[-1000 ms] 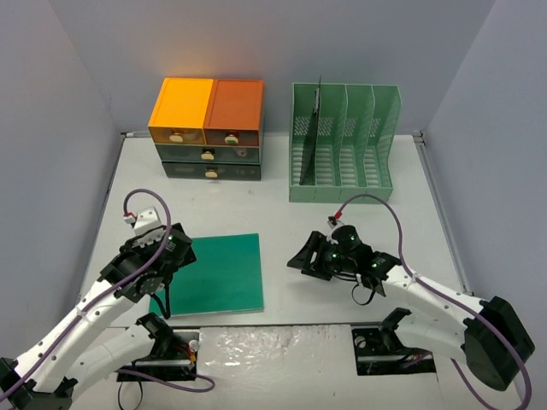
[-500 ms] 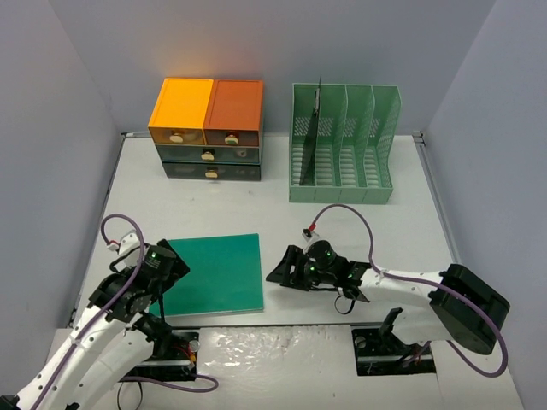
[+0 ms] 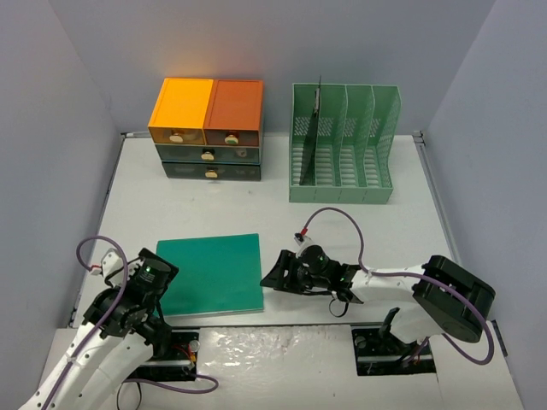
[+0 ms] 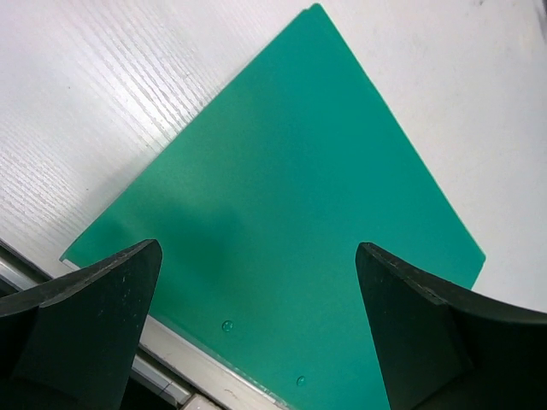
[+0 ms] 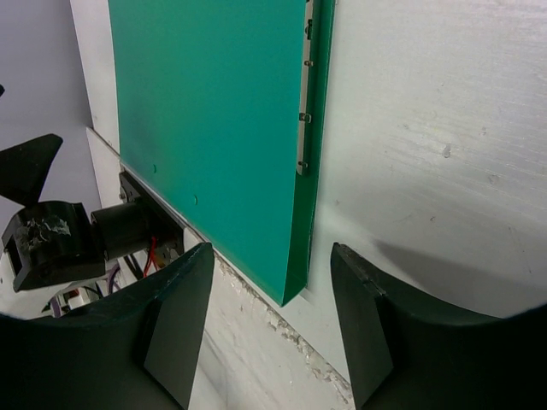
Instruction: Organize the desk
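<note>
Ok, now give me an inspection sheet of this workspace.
Surface: white rectangular desk, no spills seen.
Job's things: flat teal-green plastic folder lies near the front edge; orange-topped drawer unit and green slotted file rack stand at the back.
Clutter: nothing seen.
Grippers: left gripper open above the folder; right gripper open at the folder's right edge.
Cables: purple cables loop off both arms.
Surroundings: grey-lilac walls.

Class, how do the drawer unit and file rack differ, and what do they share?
The drawer unit is orange-topped over dark drawers; the file rack is pale green. The drawer unit is shut; the file rack has open slots. Both stand at the back of the desk.
</note>
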